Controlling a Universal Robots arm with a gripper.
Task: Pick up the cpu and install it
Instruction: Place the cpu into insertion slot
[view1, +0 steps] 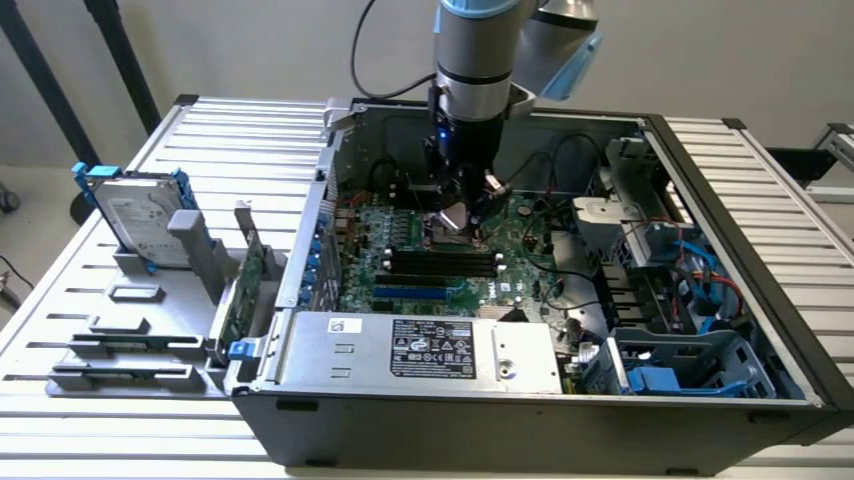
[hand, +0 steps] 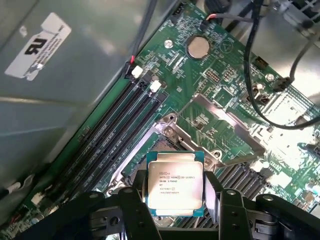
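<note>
Hanging over the green board (hand: 220, 65) inside the open computer case (view1: 534, 430), the arm (view1: 474, 60) held the chip (hand: 175, 182) between its jaws, which were closed partway, gripping two opposite edges of it. The chip's silver top, with its printed text, faced the wrist camera, and it sat over the board's open socket (hand: 150, 144). A metal frame (hand: 220, 127) lay open beside that socket. Black memory slots (hand: 115, 135) ran along the board, and a coin battery (hand: 198, 46) lay near its far edge. The case rested on a slatted surface (view1: 107, 440).
</note>
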